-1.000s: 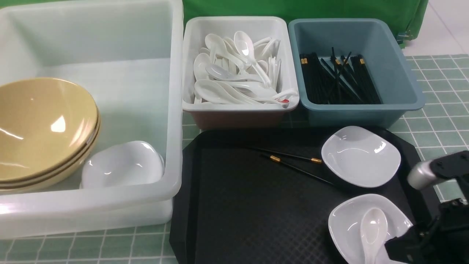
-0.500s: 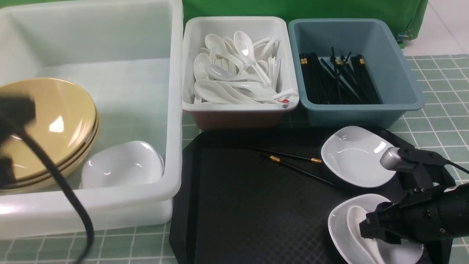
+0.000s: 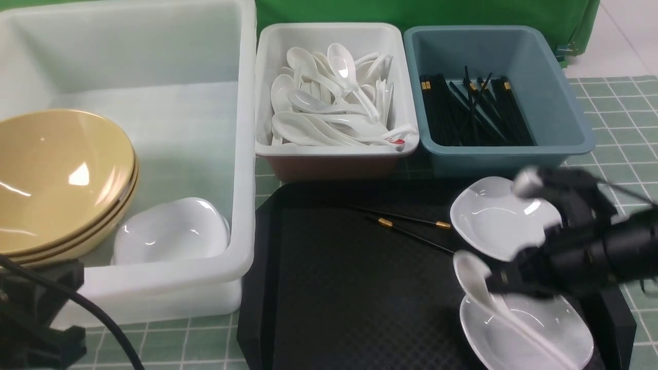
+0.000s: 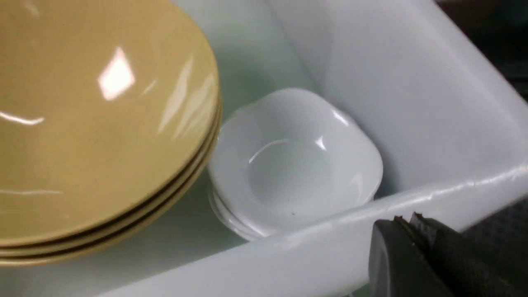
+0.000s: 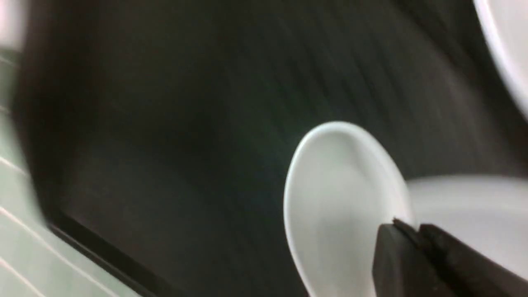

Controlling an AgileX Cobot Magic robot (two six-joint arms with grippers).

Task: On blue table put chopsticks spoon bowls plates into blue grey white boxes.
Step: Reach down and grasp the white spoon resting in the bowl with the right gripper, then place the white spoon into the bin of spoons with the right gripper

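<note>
My right gripper [image 3: 501, 280] [image 5: 406, 229] is shut on a white spoon [image 3: 470, 270] [image 5: 342, 198], held just above the near plate [image 3: 534, 329] on the black tray. A second plate [image 3: 493, 216] lies further back, with two chopsticks [image 3: 411, 226] left of it. Stacked tan bowls [image 3: 56, 174] [image 4: 95, 123] and stacked plates [image 3: 172, 231] [image 4: 293, 165] sit in the big white box [image 3: 154, 51]. My left gripper [image 4: 406, 218] is shut and holds nothing, just outside that box's near wall [image 4: 288, 255].
The small white box [image 3: 264, 77] holds several spoons, and the slate-blue box [image 3: 555, 92] holds several chopsticks. Both stand behind the black tray [image 3: 349, 288]. The teal tiled table [image 3: 617, 113] shows at the right. My left arm [image 3: 36, 318] sits at the front left corner.
My right gripper shut on the spoon and lifted it off the near plate, up and to the left. My left gripper closed, and its arm dropped back to the front left corner.
</note>
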